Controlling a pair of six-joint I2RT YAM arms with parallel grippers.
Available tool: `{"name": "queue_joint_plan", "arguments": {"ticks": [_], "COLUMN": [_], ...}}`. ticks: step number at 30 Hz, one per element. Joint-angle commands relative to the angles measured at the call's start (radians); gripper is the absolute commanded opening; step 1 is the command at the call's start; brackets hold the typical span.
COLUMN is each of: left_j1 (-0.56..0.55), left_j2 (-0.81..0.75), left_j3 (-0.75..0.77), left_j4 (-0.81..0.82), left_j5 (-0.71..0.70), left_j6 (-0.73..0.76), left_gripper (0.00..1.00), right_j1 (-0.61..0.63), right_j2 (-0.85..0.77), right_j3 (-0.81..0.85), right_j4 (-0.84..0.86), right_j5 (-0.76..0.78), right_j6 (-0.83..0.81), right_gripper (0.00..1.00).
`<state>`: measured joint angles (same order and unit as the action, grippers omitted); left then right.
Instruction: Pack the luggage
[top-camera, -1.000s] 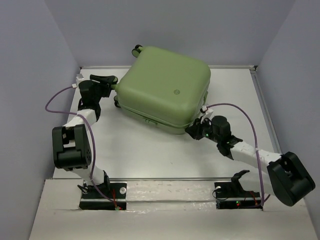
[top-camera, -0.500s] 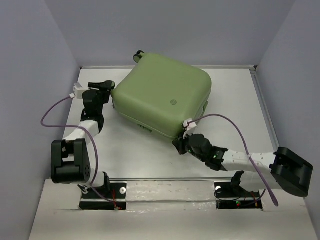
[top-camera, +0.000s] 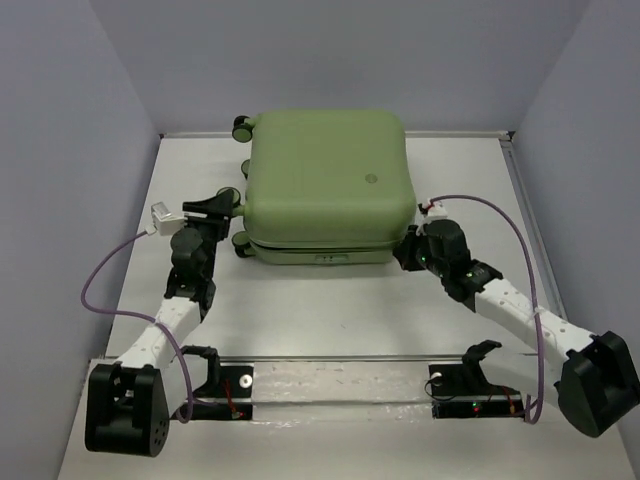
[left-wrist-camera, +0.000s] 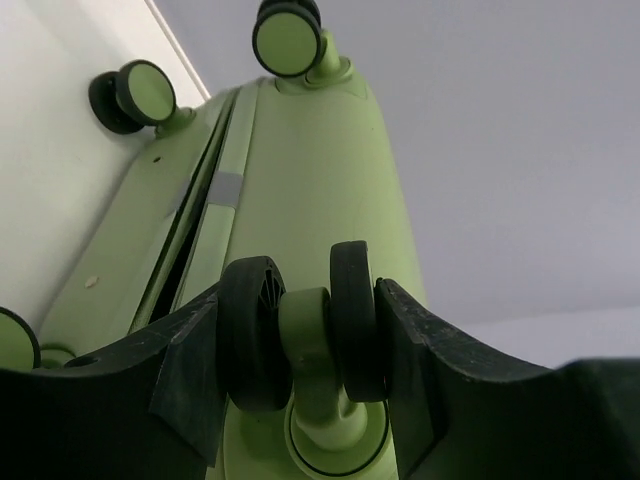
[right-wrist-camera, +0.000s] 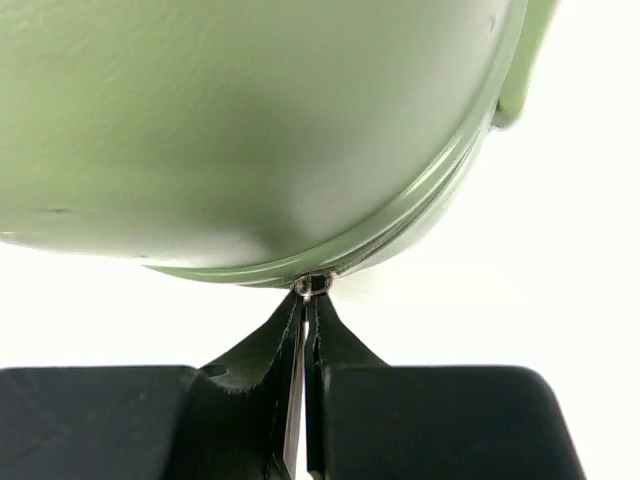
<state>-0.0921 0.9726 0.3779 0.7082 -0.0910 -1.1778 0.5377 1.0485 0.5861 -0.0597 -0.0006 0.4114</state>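
The suitcase (top-camera: 325, 180) lies flat, lid down, at the far middle of the table (top-camera: 330, 300). The left gripper (left-wrist-camera: 298, 300) clamps a wheel (left-wrist-camera: 300, 335) at its near-left corner, probably to stop the case sliding (it rolls easily). The right gripper (right-wrist-camera: 308, 300), fingers pressed together, pinches the zipper pull (right-wrist-camera: 313, 284) at the near-right corner, placed to draw the zip along the seam.
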Motion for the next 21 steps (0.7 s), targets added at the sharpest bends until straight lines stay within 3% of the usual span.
{"name": "queue_joint_plan", "arguments": {"ticks": [1,2,5,8,10,13,15,20,21], "left_j1": [-0.187,-0.207,-0.262,-0.308,-0.337,-0.392,-0.452,-0.518,-0.518], "left_j2": [-0.031,-0.032,-0.029,-0.040,-0.049,-0.054,-0.046,-0.075,-0.093], "left_j3": [-0.039,-0.043,-0.057,-0.085,-0.109,-0.129,-0.120,-0.085,-0.053], "left_j4": [0.005,0.014,0.020,0.022,0.019,0.019,0.019,-0.016,-0.112], "left_j5": [0.133,0.120,0.102,0.068,0.053,0.045,0.033,0.014,-0.008], "left_j6": [0.121,0.115,0.112,0.112,0.118,0.115,0.121,0.155,0.183], "left_gripper": [0.06,0.06,0.06,0.06,0.06,0.06,0.06,0.06,0.06], "right_j1": [0.106,0.302,0.523,0.481,0.286,0.240,0.280,0.559,0.586], "right_j2": [0.013,0.036,0.218,0.268,0.222,0.145,0.210,0.526,0.548], "right_j3": [0.040,-0.004,0.033,0.057,0.031,0.085,0.113,0.315,0.339], "right_j4": [0.222,0.278,0.333,0.301,0.313,0.281,0.312,0.362,0.325], "right_j5": [-0.138,-0.048,0.134,0.224,0.107,-0.034,-0.096,-0.092,-0.041], "right_j6": [0.072,0.114,0.155,0.130,0.132,0.067,0.055,0.015,-0.012], "right_gripper": [0.07,0.07,0.07,0.07,0.07,0.07,0.07,0.07,0.07]}}
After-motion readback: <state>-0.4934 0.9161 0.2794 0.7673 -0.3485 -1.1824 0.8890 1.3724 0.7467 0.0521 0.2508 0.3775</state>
